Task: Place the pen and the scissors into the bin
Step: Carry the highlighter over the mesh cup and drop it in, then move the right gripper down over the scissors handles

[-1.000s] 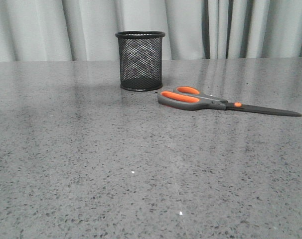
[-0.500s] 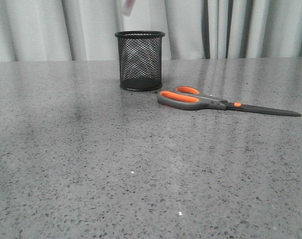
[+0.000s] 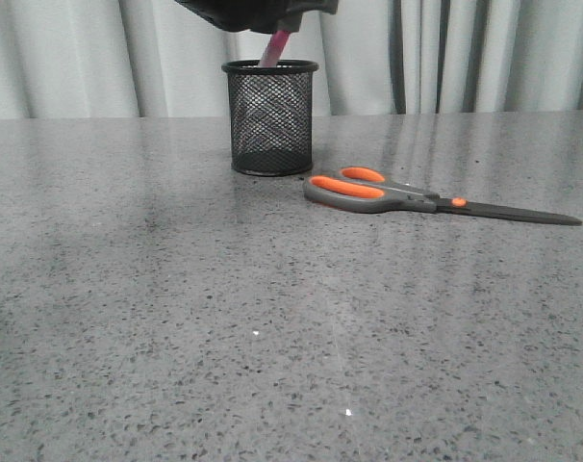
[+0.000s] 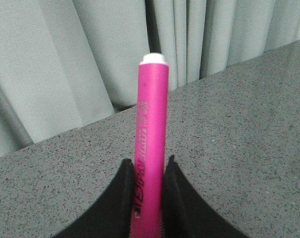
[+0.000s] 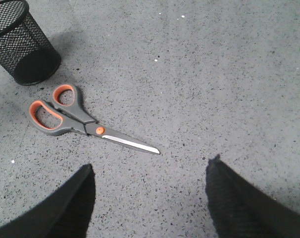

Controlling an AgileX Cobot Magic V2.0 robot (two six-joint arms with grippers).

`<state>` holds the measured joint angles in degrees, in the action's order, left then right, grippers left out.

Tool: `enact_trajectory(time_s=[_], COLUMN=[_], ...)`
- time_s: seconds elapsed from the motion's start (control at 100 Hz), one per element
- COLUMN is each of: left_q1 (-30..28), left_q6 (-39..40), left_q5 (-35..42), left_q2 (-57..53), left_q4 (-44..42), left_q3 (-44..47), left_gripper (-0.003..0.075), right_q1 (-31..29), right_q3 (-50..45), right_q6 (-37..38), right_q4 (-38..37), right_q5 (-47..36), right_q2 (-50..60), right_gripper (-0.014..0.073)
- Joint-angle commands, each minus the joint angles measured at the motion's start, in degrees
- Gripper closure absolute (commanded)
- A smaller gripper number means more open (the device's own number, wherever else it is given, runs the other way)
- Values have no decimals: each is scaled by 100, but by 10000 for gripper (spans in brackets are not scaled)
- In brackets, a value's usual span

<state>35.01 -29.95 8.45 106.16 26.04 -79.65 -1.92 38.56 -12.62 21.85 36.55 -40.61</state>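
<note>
Grey curtains (image 3: 80,58) hang behind the speckled tabletop (image 3: 176,318). Left tool (image 4: 149,196) grips the pen (image 4: 151,144) above the bin (image 3: 270,117), far centre. Scissors (image 3: 407,197) lie just right of it. Right tool (image 5: 150,196) hangs spread wide.

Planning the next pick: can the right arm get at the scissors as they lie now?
Probably yes. The right gripper hangs open above the scissors, which lie flat on bare table beside the bin, nothing on them. The left gripper is busy with the pen.

Dark lettering runs along the pen (image 4: 150,148) barrel, too blurred to read.
</note>
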Motion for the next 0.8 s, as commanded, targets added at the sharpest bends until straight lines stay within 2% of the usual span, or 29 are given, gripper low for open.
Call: enact_trajectory(time_s=[0.0,0.05,0.12,0.23,0.32,0.5,0.63,0.74,0.79], left_q1=[34,22,0,-13,-13,-65,-282,-658,-880], left_q6=[1,1,1,1,1,1,1,1,1], left_q5=[224,149,91,76,76,61,-371,-1176,-1606], left_q2=[-301,-301,-301,-329,-441,-1048,-1642,-2104,-2279], left_q4=[-30,-30,-5,19,31,31,-61,-155,-155], left_q3=[-208,-208,-208,-208,-208,-208,-208,-208,-208], left_gripper=[726,690,599,388,307,332,366,461,558], right_q1=[-17,-17,-17,-17,-17,-17,-17,-17,-17], right_q3=[200,200,200,200,200,200,200,200,200], right_q6=[-67,-67,-67,-67,-67,-67,-67,-67,-67], right_q4=[19,19,19,19,19,19,86,97,97], right_q5=[-348,-348,-348,-348,-348,-512,-512,-512,-512], right_q2=[-48,-48,-48,-48,-48,-48,-48,-48,-48], right_gripper=[161,161,161,161,161,161,161,161,161])
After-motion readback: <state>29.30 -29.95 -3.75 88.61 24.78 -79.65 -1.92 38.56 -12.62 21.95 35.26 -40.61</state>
